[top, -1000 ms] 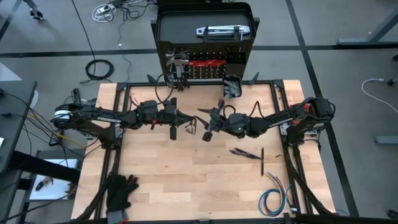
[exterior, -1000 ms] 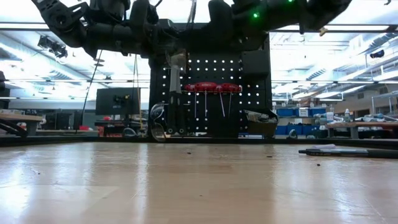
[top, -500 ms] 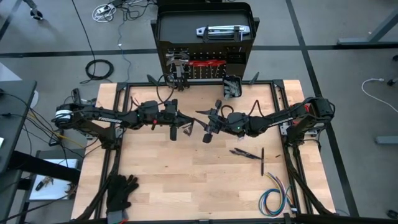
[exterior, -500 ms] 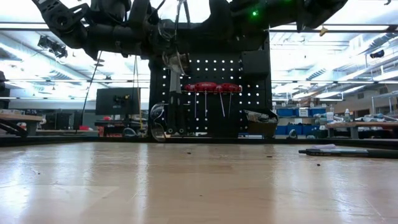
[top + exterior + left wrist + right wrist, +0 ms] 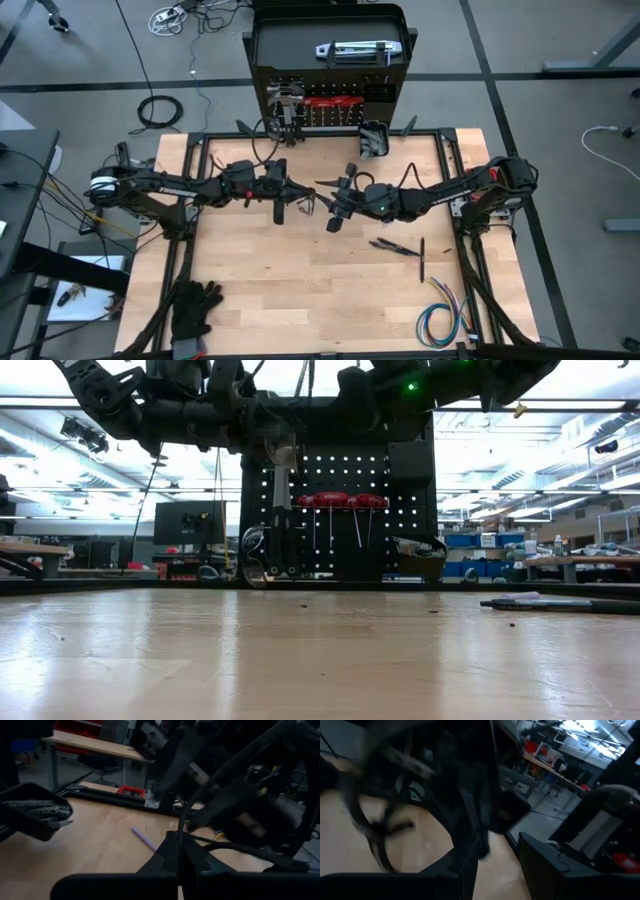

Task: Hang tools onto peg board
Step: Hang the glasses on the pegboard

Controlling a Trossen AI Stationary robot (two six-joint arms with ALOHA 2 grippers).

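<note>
Small thin loop [image 5: 279, 199] is gripped by the fully closed left claw [image 5: 290, 194]; the right claw [image 5: 338, 200], just beside, is half-closed, its hold unclear. Alignment with the upright black perforated peg board [image 5: 330, 105] beyond should be slow.

Right gripper [image 5: 322, 196] has come no closer to the left gripper [image 5: 303, 200]; the gap between the two arms over the table middle is about the same as a second ago. In the low view, the silver tool [image 5: 281, 465] hanging on the peg board behind the grippers has not moved. The right arm's elbow section has stayed in place.
</note>
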